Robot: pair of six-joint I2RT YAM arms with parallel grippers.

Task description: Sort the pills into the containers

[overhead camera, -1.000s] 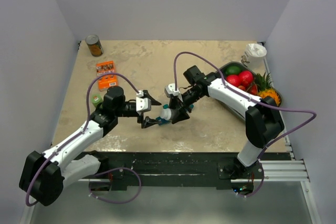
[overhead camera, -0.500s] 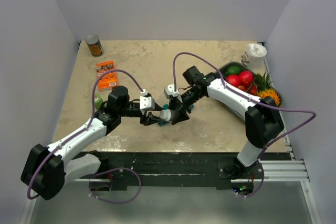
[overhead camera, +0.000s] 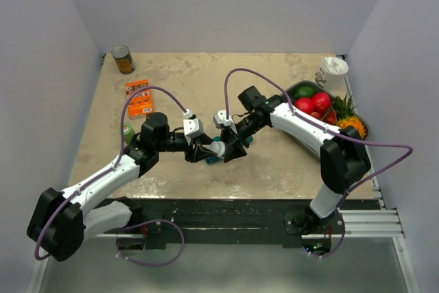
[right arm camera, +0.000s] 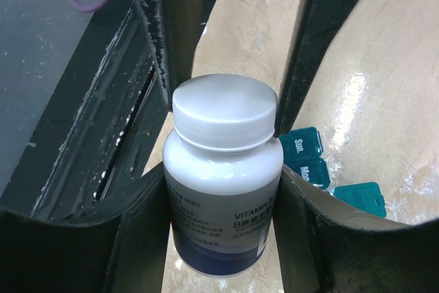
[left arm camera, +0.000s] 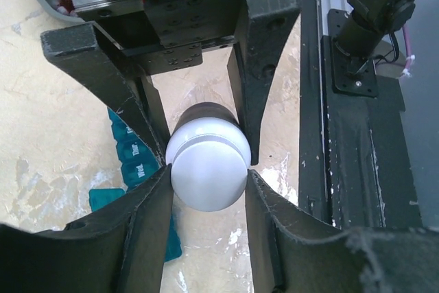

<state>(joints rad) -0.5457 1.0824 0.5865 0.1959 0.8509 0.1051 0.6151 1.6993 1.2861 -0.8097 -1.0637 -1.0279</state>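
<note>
Both arms meet at the vitamin bottle (right arm camera: 223, 190), a white one with a dark blue band at the bottom. The right gripper (right arm camera: 223, 200) is clamped around the bottle's body, with a finger pressed on each side of the label. The left gripper (left arm camera: 208, 173) comes at it from the opposite end. Its fingers (left arm camera: 147, 224) are squeezed in on the white cap (left arm camera: 208, 164), and they look to be touching on both sides. From the top camera the bottle sits roughly sideways between the two grippers, cap toward the left one. The teal pill organiser (right arm camera: 305, 159) lies on the table (overhead camera: 199, 80) just beside and below the bottle, partly hidden by the fingers. "Sun." and "Mon" show on two lids. I can't tell if any compartment is open.
</note>
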